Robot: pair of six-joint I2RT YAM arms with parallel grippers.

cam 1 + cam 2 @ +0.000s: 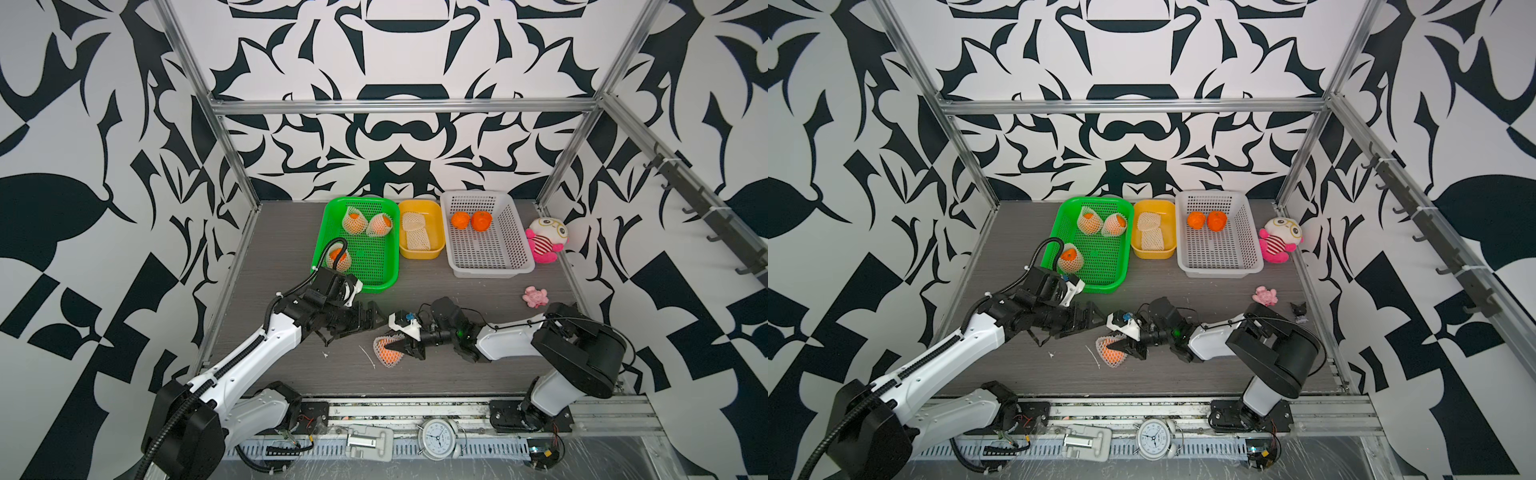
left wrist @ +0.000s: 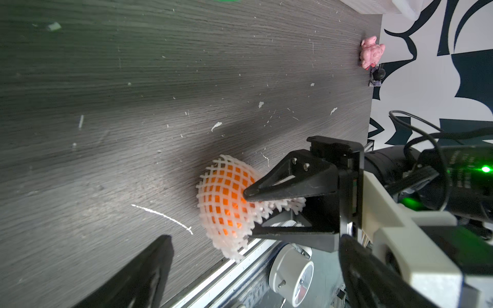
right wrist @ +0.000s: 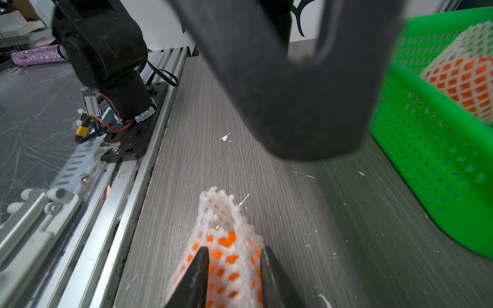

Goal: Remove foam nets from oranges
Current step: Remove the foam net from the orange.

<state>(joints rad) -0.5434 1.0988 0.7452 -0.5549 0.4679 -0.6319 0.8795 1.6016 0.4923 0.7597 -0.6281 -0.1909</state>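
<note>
A netted orange [image 1: 386, 352] lies on the grey table near the front, its white foam net [image 2: 226, 240] flaring past the fruit. My right gripper [image 1: 392, 348] comes in low from the right, and its fingers [image 3: 197, 277] press the net on both sides. My left gripper [image 1: 357, 330] hovers just left of it, open and empty. A green basket [image 1: 374, 266] holds three more netted oranges [image 1: 354, 221]. Two bare oranges [image 1: 460, 219] sit in the white basket [image 1: 511, 249]. Flattened foam nets [image 1: 413, 230] lie in the yellow tub [image 1: 419, 252].
A plush doll [image 1: 546, 239] and a small pink toy [image 1: 535, 296] lie by the right wall, with a small black figure [image 1: 1299, 309] close by. An alarm clock [image 1: 436, 436] sits on the front rail. White foam scraps [image 2: 160, 214] dot the table.
</note>
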